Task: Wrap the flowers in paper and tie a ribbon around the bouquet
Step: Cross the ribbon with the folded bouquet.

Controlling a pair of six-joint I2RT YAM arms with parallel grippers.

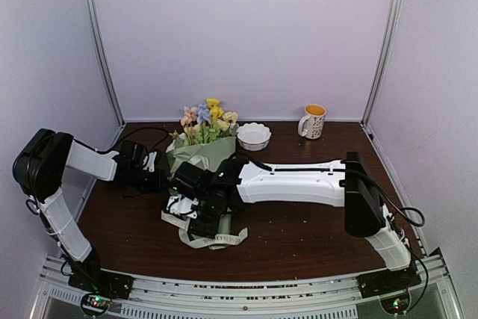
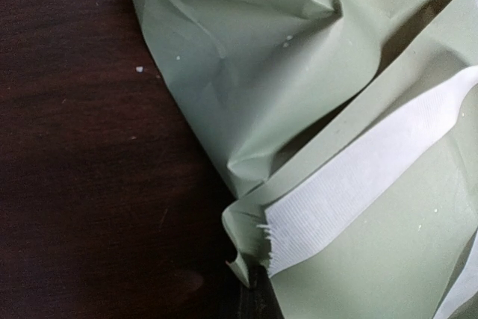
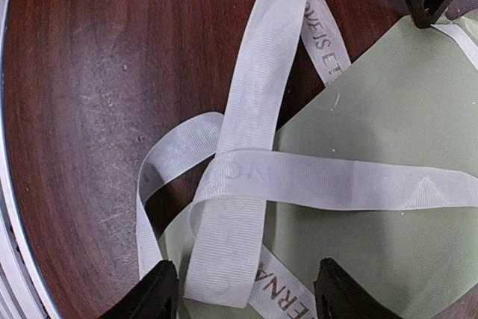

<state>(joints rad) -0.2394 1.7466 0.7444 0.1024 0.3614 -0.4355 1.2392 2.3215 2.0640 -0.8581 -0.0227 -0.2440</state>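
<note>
Hovering over ribbon (image 3: 250, 110), right claw (image 3: 246, 289) open; left claw (image 1: 155, 171) closed, fingertips hidden.

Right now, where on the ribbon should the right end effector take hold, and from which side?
Probably the looped strip of the ribbon whose near end lies over the paper. Come from straight above and pinch across its narrow width. The open right end effector straddles that strip's near end, so little realignment looks necessary.
</note>
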